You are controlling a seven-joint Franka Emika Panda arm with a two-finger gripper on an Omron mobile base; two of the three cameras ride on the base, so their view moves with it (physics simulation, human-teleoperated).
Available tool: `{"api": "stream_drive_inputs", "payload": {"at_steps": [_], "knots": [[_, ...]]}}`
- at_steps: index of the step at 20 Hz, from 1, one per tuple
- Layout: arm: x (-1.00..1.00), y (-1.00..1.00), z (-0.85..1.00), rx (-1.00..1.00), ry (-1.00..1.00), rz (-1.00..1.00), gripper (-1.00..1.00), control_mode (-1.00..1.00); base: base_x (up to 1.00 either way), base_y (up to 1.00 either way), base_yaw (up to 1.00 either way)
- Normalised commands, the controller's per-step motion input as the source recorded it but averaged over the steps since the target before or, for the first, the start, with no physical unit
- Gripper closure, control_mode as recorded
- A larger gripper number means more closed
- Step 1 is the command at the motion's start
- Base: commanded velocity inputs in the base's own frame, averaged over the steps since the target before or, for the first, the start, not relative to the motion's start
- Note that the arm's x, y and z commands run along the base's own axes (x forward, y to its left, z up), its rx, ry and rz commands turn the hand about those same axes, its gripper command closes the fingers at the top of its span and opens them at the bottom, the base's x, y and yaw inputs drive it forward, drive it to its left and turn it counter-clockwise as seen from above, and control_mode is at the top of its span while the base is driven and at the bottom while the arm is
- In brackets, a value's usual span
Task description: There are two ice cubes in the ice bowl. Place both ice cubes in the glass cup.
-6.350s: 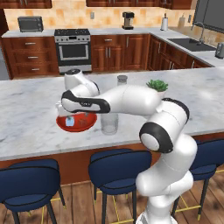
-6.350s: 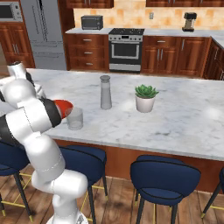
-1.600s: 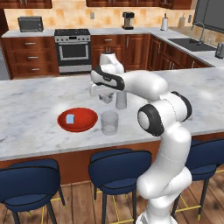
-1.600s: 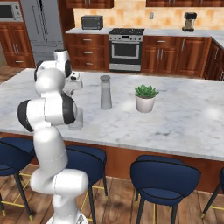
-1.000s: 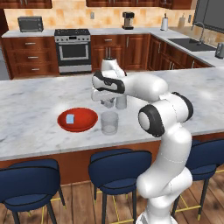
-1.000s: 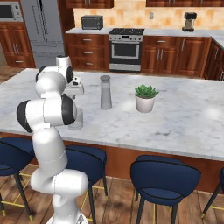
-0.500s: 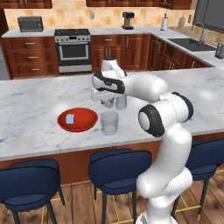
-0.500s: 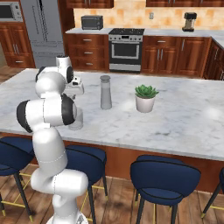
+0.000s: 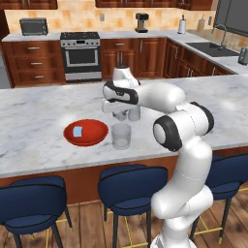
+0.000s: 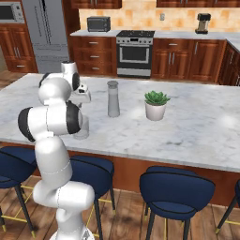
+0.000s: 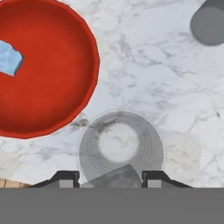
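Observation:
The red ice bowl [image 9: 92, 138] [image 11: 48, 87] sits on the marble island with one pale blue ice cube [image 9: 77, 131] [image 11: 9, 58] lying in it. Just to its right stands the clear glass cup [image 9: 121, 135] [image 11: 120, 146]. My gripper [image 9: 118, 115] [image 11: 110, 179] hangs straight above the cup's mouth. In the hand view a greyish translucent ice cube [image 11: 117, 177] fills the gap between the fingertips [image 11: 65, 178], directly over the cup. In the right base view my own arm hides most of the cup [image 10: 82, 133].
A slim grey shaker [image 9: 134, 113] [image 10: 113, 98] [image 11: 210, 24] stands just behind the gripper. A small potted plant [image 10: 155, 105] sits further right on the island. Blue stools line the near edge of the counter [image 9: 48, 164].
The hand left the red bowl, swung right and now sits higher, over the glass cup. One cube is left in the bowl. Over the last half second the hand has sunk slightly.

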Motion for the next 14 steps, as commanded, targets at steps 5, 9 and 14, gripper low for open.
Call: {"api": "stream_drive_inputs", "payload": {"at_steps": [5, 9, 14], "knots": [[-0.02, -0.02, -0.18, 0.03, 0.01, -0.04, 1.00, -1.00, 0.00, 0.00, 0.00], [-0.02, -0.06, -0.18, 0.07, 0.00, -0.06, 1.00, -1.00, 0.00, 0.00, 0.00], [-0.02, -0.01, -0.26, 0.01, 0.01, -0.05, 1.00, -1.00, 0.00, 0.00, 0.00]]}}
